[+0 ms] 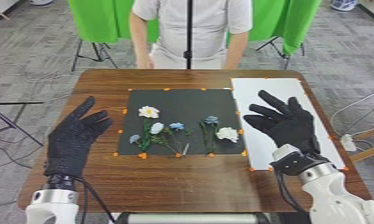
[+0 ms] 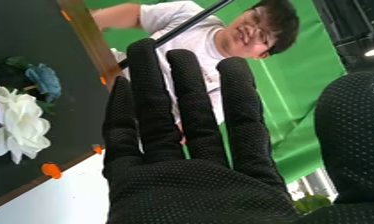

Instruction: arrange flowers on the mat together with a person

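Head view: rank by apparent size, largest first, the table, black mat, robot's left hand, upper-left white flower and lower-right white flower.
1. Table
2. Black mat
3. Left hand
4. Upper-left white flower and lower-right white flower: too alike to rank

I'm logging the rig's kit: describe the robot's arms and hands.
The left arm and right arm are white and rounded, each with a black cable. The left hand and right hand wear black fabric gloves, the right one finely dotted.
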